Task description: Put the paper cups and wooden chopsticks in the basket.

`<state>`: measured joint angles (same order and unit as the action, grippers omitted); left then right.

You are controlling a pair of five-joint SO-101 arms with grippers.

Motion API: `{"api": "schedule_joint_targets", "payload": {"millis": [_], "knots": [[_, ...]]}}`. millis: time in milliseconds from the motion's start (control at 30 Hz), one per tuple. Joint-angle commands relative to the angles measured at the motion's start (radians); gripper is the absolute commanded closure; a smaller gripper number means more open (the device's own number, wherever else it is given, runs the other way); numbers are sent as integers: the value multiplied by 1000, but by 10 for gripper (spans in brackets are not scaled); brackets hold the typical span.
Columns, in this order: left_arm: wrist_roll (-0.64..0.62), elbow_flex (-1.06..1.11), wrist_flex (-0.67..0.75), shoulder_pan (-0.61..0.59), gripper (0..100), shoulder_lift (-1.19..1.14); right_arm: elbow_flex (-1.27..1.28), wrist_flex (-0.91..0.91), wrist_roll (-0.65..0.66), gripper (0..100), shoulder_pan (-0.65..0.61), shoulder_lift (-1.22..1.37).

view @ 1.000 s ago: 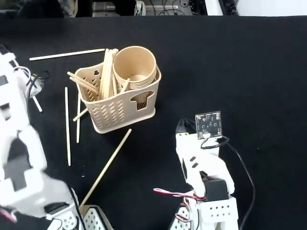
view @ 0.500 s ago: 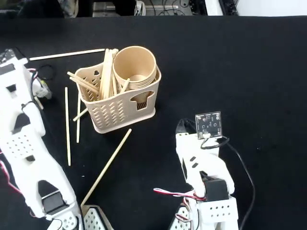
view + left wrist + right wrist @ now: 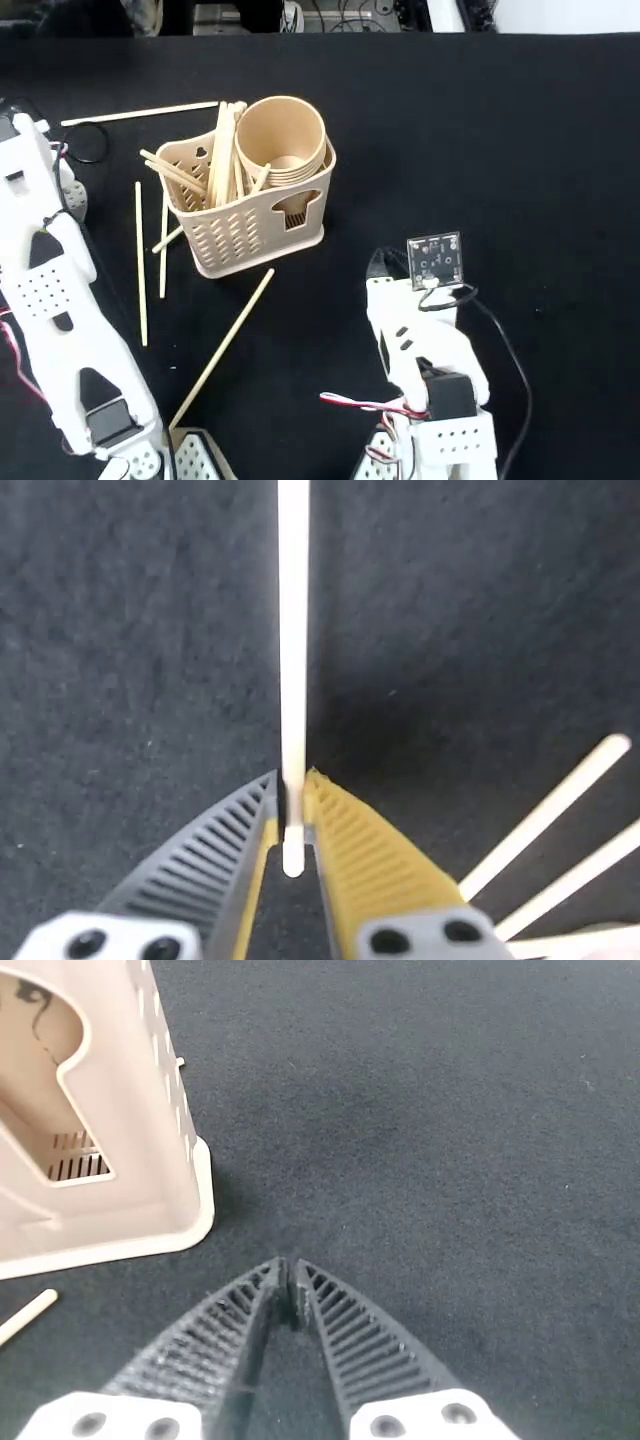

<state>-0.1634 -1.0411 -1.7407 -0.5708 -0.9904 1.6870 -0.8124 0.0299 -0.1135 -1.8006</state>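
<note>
- Wooden chopstick [image 3: 293,680] clamped in L hand [image 3: 292,815], long axis straight out from tips.
- Basket [image 3: 250,235] near L arm [image 3: 50,290]; R hand [image 3: 288,1285] pressed together, empty.

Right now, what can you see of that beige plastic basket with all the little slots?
The beige plastic basket is a rectangular tub standing upright on the black table. Its walls are perforated with rows of slots, and a long wall has a keyhole-shaped cut-out. Inside stand a stack of tan paper cups and several wooden chopsticks; another loose chopstick appears to rest against its outer wall.
</note>
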Motion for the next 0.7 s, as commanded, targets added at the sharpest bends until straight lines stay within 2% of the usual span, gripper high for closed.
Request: {"api": "schedule_joint_targets", "payload": {"millis": [0,100,300,433,667], "knots": [[75,84,-23,-13,971,80,-4,-3,-3,982,-8,-85],[101,288,-23,15,971,170,-4,-3,-3,982,-8,-85],[175,750,-12,53,971,519,-4,-3,-3,982,-8,-85],[186,1052,103,45,966,789,-4,-3,-3,982,-8,-85],[186,1440,397,10,718,1157,-4,-3,-3,982,-8,-85]]}}
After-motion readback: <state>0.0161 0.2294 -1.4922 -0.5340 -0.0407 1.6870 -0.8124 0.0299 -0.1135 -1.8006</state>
